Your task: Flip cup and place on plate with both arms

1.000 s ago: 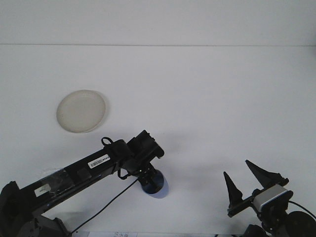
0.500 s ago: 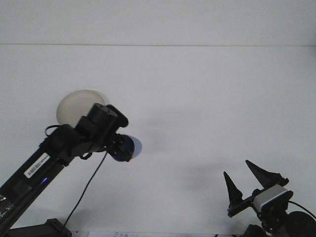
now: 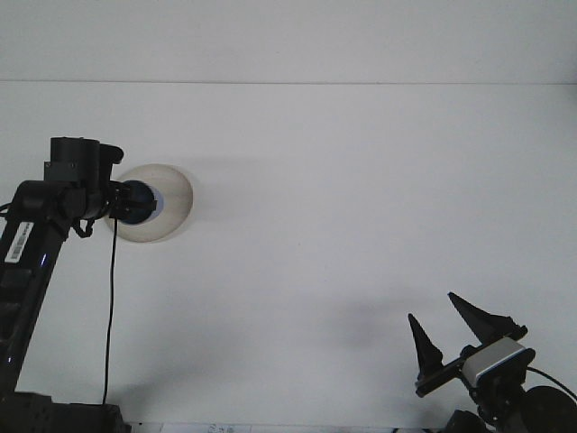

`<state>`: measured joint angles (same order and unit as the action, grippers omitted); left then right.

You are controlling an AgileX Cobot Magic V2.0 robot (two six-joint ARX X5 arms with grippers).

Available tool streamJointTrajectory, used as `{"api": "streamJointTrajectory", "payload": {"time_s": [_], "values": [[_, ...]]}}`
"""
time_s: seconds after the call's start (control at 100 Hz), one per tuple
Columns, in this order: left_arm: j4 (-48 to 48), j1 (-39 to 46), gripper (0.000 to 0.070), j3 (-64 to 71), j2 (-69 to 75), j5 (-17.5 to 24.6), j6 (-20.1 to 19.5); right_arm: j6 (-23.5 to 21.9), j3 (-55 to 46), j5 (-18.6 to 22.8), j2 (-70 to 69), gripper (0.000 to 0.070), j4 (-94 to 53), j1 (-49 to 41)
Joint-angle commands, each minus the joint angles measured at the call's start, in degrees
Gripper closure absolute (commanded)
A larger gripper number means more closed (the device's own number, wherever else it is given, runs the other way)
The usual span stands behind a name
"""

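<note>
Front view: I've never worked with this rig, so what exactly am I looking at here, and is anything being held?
This single picture comes from a camera facing forward over a white table, the way the robot faces. The robot has two black arms. Its left arm comes up the left edge, and its left gripper carries a dark blue cup, held right over a pale round plate, the only other thing on the surface. The gripper's body hides the hold itself, so I can't see the fingers, nor whether the cup touches the plate yet. The right gripper sits at the bottom right, its two pointed fingers spread apart and empty, well away from the plate.
</note>
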<state>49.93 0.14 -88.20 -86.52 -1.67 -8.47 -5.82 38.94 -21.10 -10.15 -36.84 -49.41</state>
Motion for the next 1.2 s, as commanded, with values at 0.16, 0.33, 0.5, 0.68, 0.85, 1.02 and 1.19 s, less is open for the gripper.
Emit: {"api": "streamJointTrajectory", "payload": {"time_s": [0.16, 0.33, 0.5, 0.68, 0.85, 1.02, 1.19], "values": [[-0.33, 2.49, 0.0693, -4.92, -10.45, -0.09, 0.24, -0.09, 0.31, -0.11, -0.09, 0.019, 0.39, -0.46], [-1.22, 2.47, 0.0693, -6.47, -14.38, -0.09, 0.22, -0.07, 0.31, -0.15, -0.09, 0.0191, 0.39, -0.46], [-1.6, 2.49, 0.0693, -6.47, -16.76, -0.09, 0.22, 0.0, 0.31, -0.15, -0.09, 0.0191, 0.44, -0.44], [-1.79, 2.49, 0.0693, -6.47, -18.23, -0.09, 0.24, 0.0, 0.31, -0.17, -0.09, 0.0191, 0.48, -0.44], [-1.57, 2.49, 0.0693, -6.47, -19.34, -0.09, 0.66, 0.0, 0.31, -0.17, -0.09, 0.0191, 0.81, -0.44], [-1.62, 2.49, 0.0691, -6.47, -20.92, -0.09, 0.63, 0.0, 0.31, -0.17, -0.09, 0.0191, 0.79, -0.44], [-2.51, 2.49, 0.0659, -6.6, -21.03, -0.11, 1.4, 0.0, 0.31, -0.17, -0.09, 0.0191, 0.79, -0.44]]}}
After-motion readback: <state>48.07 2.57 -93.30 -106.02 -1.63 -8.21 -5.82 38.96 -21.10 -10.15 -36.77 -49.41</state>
